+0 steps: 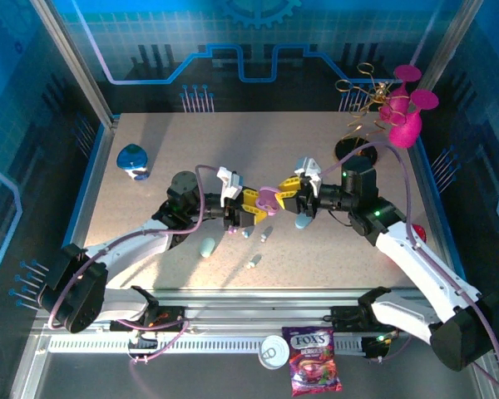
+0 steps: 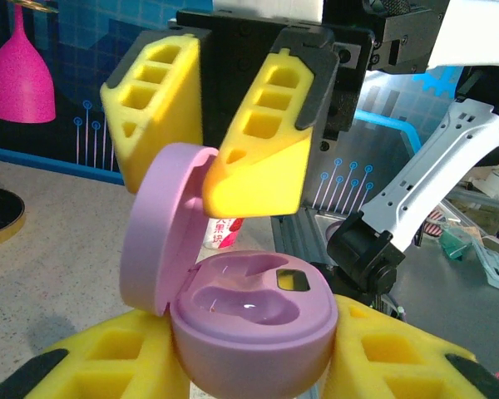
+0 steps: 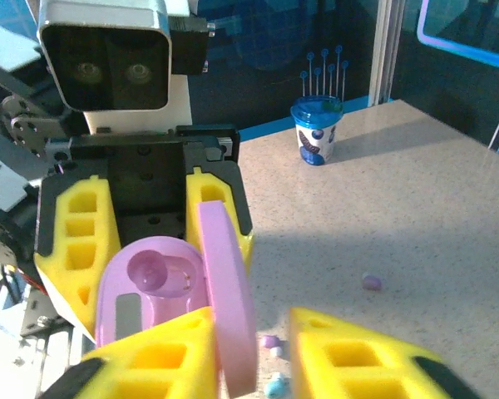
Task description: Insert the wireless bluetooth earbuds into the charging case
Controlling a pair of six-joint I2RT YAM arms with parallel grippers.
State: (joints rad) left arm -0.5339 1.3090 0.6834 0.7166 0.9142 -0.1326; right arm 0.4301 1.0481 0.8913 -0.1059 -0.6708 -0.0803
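Note:
My left gripper (image 1: 254, 204) (image 2: 249, 353) is shut on the base of an open purple charging case (image 1: 270, 199) (image 2: 249, 328) (image 3: 150, 283), held above the table's middle. Both sockets show bare. The hinged lid (image 2: 154, 241) (image 3: 229, 299) stands upright. My right gripper (image 1: 293, 198) (image 3: 251, 320) faces it with the lid between its yellow fingers (image 3: 162, 357). One finger touches the lid and a gap remains at the other, so it stands open. Tiny earbuds (image 1: 266, 233) (image 3: 270, 341) lie on the table below, with another (image 1: 254, 262) nearer and a purple one (image 3: 372, 283) apart.
Two grey-blue pebble cases (image 1: 207, 247) (image 1: 302, 221) lie near the grippers. A blue cup (image 1: 133, 160) (image 3: 316, 133) stands at the far left. Pink vases (image 1: 403, 116) (image 2: 21, 75) and a black disc (image 1: 349, 150) stand at the far right. A candy bag (image 1: 314, 362) lies off the near edge.

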